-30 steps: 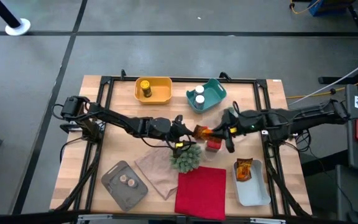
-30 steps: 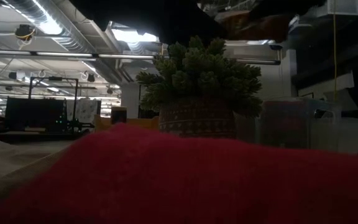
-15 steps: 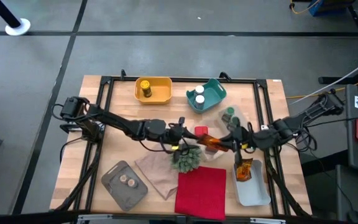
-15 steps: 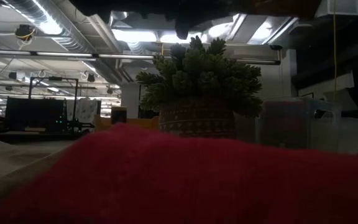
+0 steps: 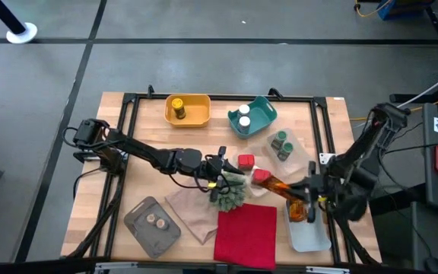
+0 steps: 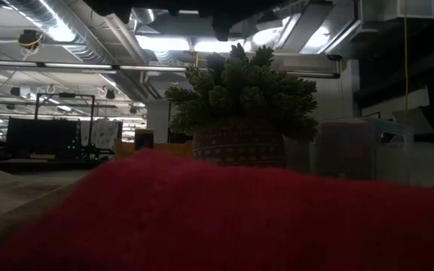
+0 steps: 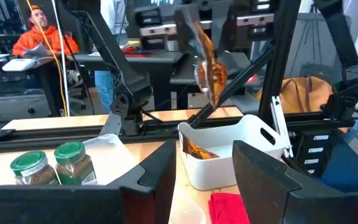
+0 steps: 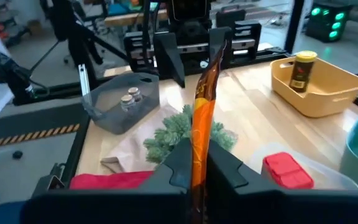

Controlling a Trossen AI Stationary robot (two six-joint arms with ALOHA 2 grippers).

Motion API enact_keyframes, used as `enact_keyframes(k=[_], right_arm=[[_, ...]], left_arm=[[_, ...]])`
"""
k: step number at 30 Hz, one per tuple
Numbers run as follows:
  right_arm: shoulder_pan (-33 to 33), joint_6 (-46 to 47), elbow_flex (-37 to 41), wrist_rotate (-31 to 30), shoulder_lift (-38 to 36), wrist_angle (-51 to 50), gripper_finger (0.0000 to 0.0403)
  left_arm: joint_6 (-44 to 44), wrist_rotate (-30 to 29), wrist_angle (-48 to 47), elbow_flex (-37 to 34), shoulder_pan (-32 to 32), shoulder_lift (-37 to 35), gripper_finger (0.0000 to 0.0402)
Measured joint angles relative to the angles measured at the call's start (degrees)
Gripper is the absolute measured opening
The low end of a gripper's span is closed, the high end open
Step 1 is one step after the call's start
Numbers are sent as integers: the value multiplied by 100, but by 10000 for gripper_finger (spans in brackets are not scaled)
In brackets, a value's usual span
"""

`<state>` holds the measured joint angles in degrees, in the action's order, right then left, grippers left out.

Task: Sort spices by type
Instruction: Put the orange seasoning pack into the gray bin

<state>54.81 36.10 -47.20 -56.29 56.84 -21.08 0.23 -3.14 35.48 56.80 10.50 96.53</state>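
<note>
My right gripper [image 5: 309,192] is shut on an orange-brown foil packet [image 5: 281,185], above the left rim of the white tray [image 5: 310,237], where another packet [image 5: 299,209] lies. My left gripper [image 5: 223,175] is open and touches nothing, beside the spiky plant ball [image 5: 230,194]. Two red tins [image 5: 245,160] [image 5: 261,176] stand on the table between the grippers. Green jars [image 5: 281,144] sit on a clear tray, white-capped jars [image 5: 242,118] in the teal bin, a yellow jar [image 5: 177,109] in the yellow bin, small pale-capped jars on the grey tray. My right gripper pinches the foil packet between its two fingers [image 8: 182,163], at one end [image 8: 201,140]. The fingers come from the table's right. The packet sticks out beyond them toward the table's left, lifted clear of table and tray [image 7: 207,65].
A red cloth [image 5: 245,236] and a beige cloth [image 5: 192,209] lie at the near edge, the red one filling the low view [image 6: 217,211] in front of the plant ball [image 6: 239,90]. Black frame rails run along the table's sides. A person sits beyond the table [image 7: 42,40].
My right gripper has carried the foil packet from the table's middle toward the right and near edge, up to the white tray, its arm drawing back. The red tin that it covered now shows.
</note>
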Motion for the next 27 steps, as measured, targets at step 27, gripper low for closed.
enact_keyframes(k=[27], right_arm=[[2501, 2814, -8, -1556, 2178, -1449, 20]], left_arm=[[-327, -3, -11, 0, -4, 2, 141]])
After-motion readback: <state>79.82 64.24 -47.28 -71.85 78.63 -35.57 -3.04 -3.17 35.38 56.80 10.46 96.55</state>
